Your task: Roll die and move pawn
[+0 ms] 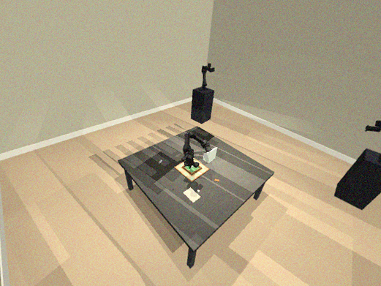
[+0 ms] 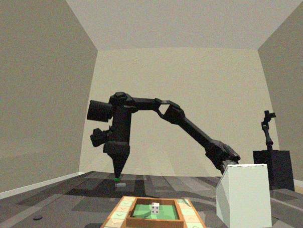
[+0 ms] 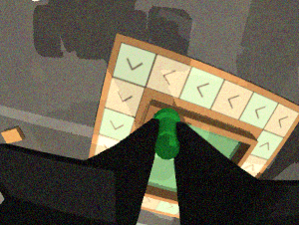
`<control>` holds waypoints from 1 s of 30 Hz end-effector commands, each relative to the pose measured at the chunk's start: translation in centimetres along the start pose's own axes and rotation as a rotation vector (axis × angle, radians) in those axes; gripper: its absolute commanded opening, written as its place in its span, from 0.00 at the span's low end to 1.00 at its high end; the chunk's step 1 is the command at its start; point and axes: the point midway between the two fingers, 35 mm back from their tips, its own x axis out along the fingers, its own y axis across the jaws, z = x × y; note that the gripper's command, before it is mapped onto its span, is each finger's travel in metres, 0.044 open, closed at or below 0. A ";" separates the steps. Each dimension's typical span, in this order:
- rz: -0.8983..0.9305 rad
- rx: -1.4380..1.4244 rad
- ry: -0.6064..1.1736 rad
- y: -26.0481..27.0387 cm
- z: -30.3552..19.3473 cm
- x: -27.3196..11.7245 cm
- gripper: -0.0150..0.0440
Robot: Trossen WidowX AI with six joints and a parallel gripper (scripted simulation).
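Observation:
My gripper is shut on the green pawn and holds it in the air, clear of the board. In the wrist view the pawn shows in front of a corner of the dice tray. The white die rests on the tray's green floor. Its side facing the exterior camera shows dark pips, but its top is seen too flat to read. The die is hidden in the wrist view. The ring's squares carry arrows.
A large pale block stands beside the board near the arm's base. An orange piece, a cream sheet, a dark disc and a small grey bar lie on the table.

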 end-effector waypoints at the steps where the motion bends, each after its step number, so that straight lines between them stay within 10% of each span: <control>1: 0.004 0.007 0.008 -0.1 -0.2 -0.7 0.25; 30: 0.011 0.003 0.009 6.3 -8.6 3.3 0.25</control>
